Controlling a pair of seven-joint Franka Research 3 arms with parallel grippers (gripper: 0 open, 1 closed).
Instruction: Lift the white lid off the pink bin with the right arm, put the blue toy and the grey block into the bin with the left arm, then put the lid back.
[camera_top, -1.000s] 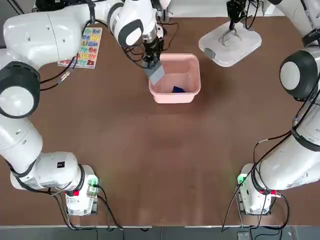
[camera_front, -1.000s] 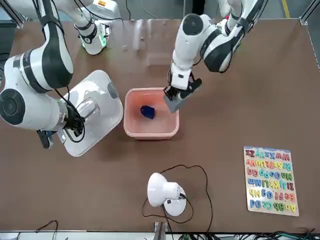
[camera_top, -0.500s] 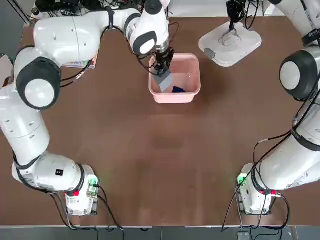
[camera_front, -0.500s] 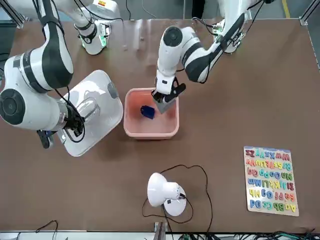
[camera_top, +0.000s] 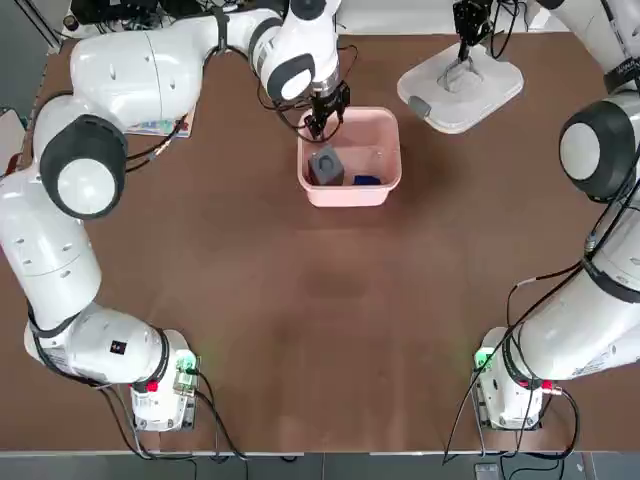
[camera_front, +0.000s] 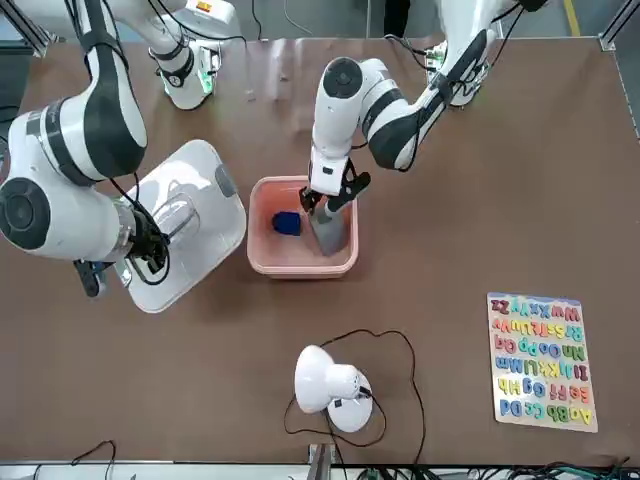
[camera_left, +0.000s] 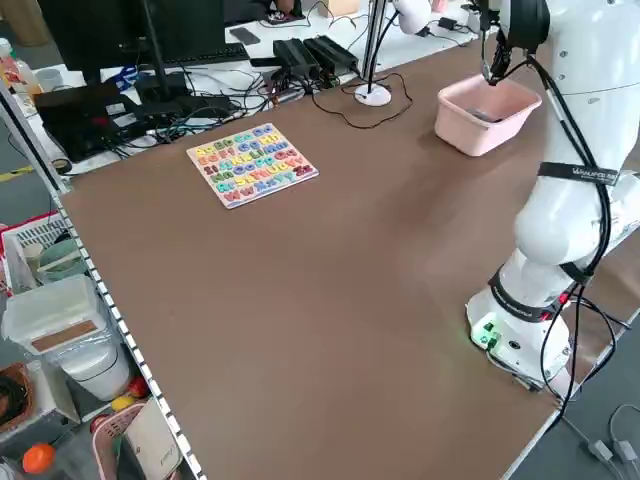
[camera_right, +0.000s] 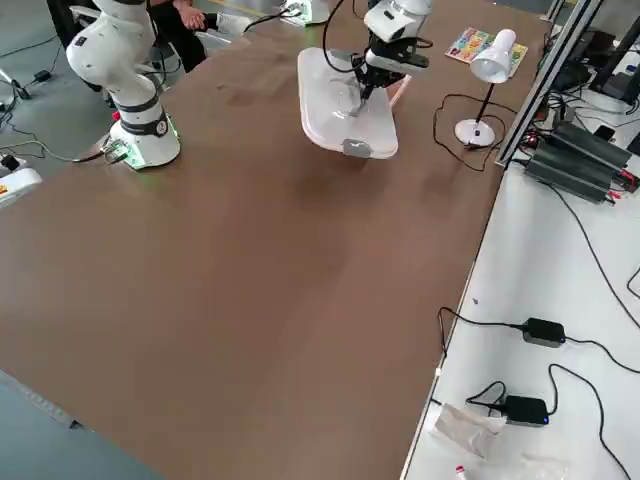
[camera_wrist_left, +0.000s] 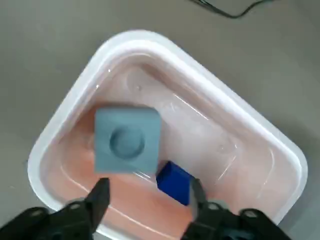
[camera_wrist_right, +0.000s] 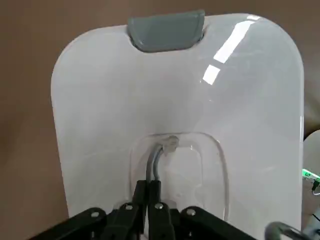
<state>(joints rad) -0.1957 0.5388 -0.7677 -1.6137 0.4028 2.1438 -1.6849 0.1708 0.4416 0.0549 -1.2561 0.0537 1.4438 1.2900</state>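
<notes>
Two items are inside the pink bin (camera_top: 345, 197), in the far half of the table (camera_top: 300, 300): the grey block (camera_wrist_left: 127, 140) towards the bin's left wall, the blue toy (camera_wrist_left: 175, 182) near the edge closest to the robot. The left gripper (camera_wrist_left: 149, 185) is over the bin with its fingers apart and nothing between them. The right gripper (camera_wrist_right: 156, 150) has its fingers together, pinched on the handle of the white lid (camera_top: 500, 95), beyond the bin's right edge towards the table's far edge.

The likeliest trouble is a catch on the way out: one left fingertip looks close to the blue toy, so a sideways move before rising could nudge it, or hook the bin's rim and drag the whole tub. Whether the block has fully settled, I cannot tell; leaning on a wall, it could tip against the toy, though both should stay inside. Bringing the lid over too soon would risk striking the left arm. The narrow pinch on the handle may let the lid swing or turn, so its corners could miss the bin's corners and leave one edge riding high.
</notes>
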